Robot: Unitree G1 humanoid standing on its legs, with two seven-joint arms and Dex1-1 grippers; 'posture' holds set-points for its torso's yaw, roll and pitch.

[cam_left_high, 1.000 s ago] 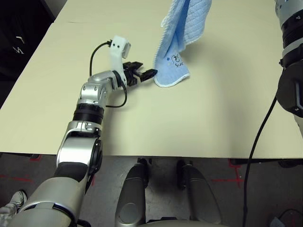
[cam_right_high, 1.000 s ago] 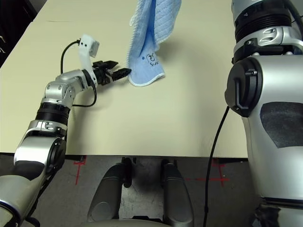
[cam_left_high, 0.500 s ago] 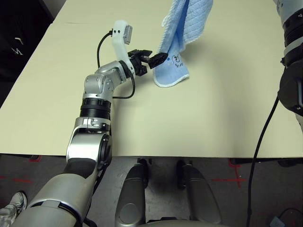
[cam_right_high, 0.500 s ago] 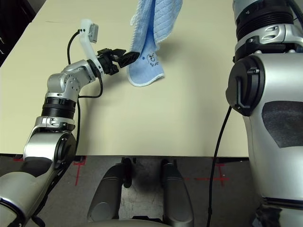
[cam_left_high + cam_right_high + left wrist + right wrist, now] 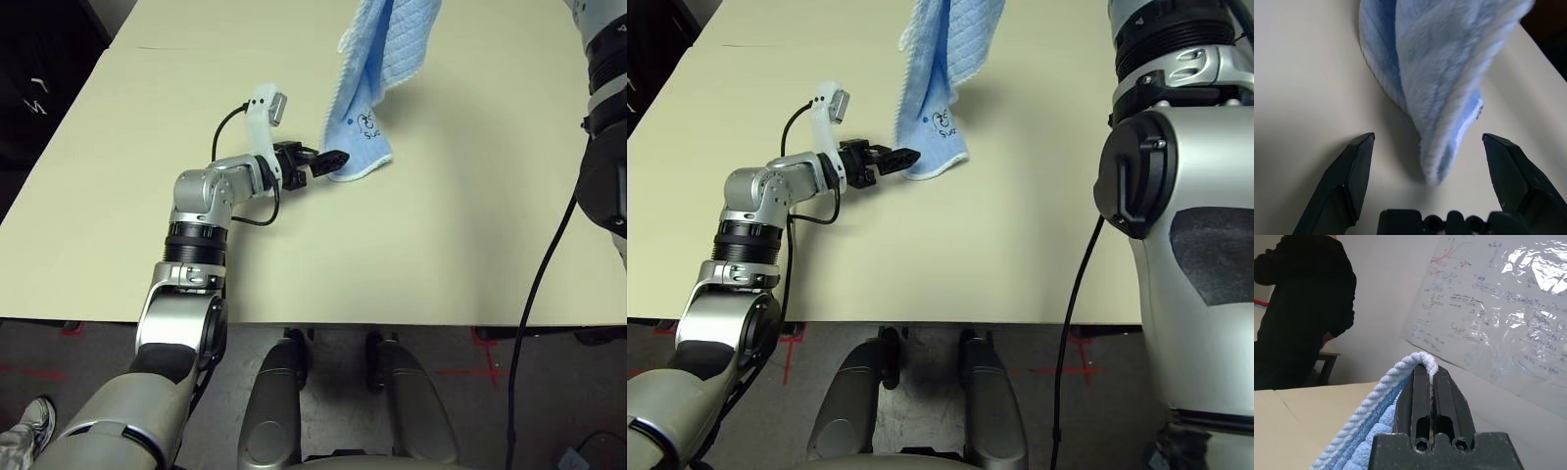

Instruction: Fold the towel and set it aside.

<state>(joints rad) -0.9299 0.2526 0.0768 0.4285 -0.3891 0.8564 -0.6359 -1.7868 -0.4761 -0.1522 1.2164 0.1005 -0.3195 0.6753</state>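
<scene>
The light-blue towel point(image 5: 370, 88) hangs from above, its lower corner with the dark embroidered mark resting on the cream table point(image 5: 411, 235). My right gripper point(image 5: 1425, 377) is shut on the towel's top edge point(image 5: 1400, 369), holding it up. My left gripper point(image 5: 328, 163) is low over the table at the towel's bottom left corner, open. In the left wrist view the hanging corner point(image 5: 1444, 98) sits between the two spread black fingers point(image 5: 1344, 181), touching neither.
The table's near edge point(image 5: 343, 318) runs across the lower part of the head views. A black cable point(image 5: 534, 284) hangs along the right arm. In the right wrist view a person in black point(image 5: 1303, 303) stands behind a far desk, beside a whiteboard point(image 5: 1498, 298).
My left gripper rose beside the towel half a second ago, then dropped back low and moved right, so the towel's bottom corner now lies between its open fingers. The towel barely moved.
</scene>
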